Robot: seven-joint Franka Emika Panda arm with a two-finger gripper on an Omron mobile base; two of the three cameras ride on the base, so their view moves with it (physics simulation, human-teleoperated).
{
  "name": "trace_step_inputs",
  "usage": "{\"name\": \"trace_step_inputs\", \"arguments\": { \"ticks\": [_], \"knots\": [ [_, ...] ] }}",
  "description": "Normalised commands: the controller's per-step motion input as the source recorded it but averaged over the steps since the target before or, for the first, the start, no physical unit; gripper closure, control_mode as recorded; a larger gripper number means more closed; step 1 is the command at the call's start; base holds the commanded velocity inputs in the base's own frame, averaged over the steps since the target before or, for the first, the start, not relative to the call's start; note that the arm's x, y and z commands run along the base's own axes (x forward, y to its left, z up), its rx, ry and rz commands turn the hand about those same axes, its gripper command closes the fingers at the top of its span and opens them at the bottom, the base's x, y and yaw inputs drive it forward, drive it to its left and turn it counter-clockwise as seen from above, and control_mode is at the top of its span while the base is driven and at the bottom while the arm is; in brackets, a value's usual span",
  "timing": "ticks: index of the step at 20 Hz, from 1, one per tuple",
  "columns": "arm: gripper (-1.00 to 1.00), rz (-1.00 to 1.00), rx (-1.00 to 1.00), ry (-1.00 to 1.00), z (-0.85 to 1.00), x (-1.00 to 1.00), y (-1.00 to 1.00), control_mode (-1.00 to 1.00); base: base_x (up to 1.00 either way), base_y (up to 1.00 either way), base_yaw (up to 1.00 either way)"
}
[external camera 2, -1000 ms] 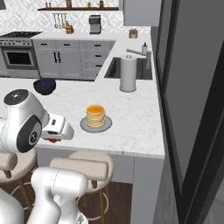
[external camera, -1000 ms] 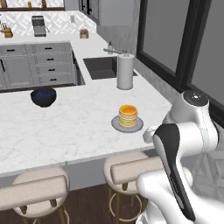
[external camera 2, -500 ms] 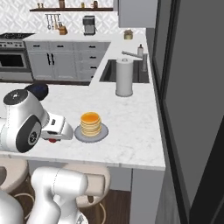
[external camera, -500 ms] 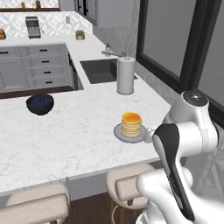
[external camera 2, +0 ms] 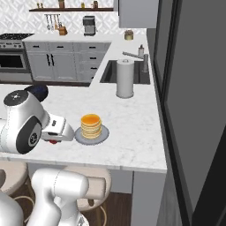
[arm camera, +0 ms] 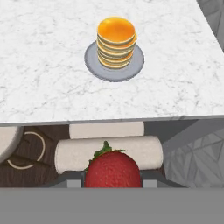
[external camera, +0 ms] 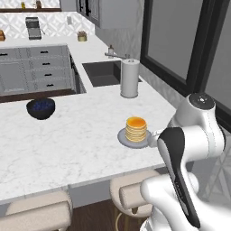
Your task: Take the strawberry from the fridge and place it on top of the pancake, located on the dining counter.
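Dining counter [external camera: 67,144] fills the middle of the left base frame, white marble with grey veins; also across the top of the hand frame [arm camera: 43,65] and the centre of the right base frame [external camera 2: 132,132]. Beige stools [external camera: 131,191] sit under its front edge, lower centre of the left base frame; one more shows below the counter edge in the hand frame [arm camera: 109,153]. Sink [external camera: 106,73] is set in the counter, upper centre of the left base frame. Paper towel roll [external camera: 129,78] stands upright just in front of the sink, upper centre. Dark bowl [external camera: 40,108] sits at centre left, well apart from the pancake. Pancake [external camera: 136,129] is a golden stack on a grey plate [external camera: 122,136], right of centre in the left base frame, top centre in the hand frame [arm camera: 116,41]. Gripper [arm camera: 113,177] is at bottom centre of the hand frame, clamped on the strawberry [arm camera: 113,168], which hangs off the counter edge, above the stool, not touching the pancake.
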Motion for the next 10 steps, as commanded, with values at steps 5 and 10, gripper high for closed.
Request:
{"name": "trace_step_inputs", "arguments": {
  "ticks": [5,10],
  "knots": [
    [1.0,0.04,0.0,-0.01,0.22,0.58,0.0,-1.0,0.37,0.04,0.02],
    [1.0,0.09,0.0,0.0,0.66,1.0,0.0,-1.0,0.0,0.0,0.0]
  ]
}}
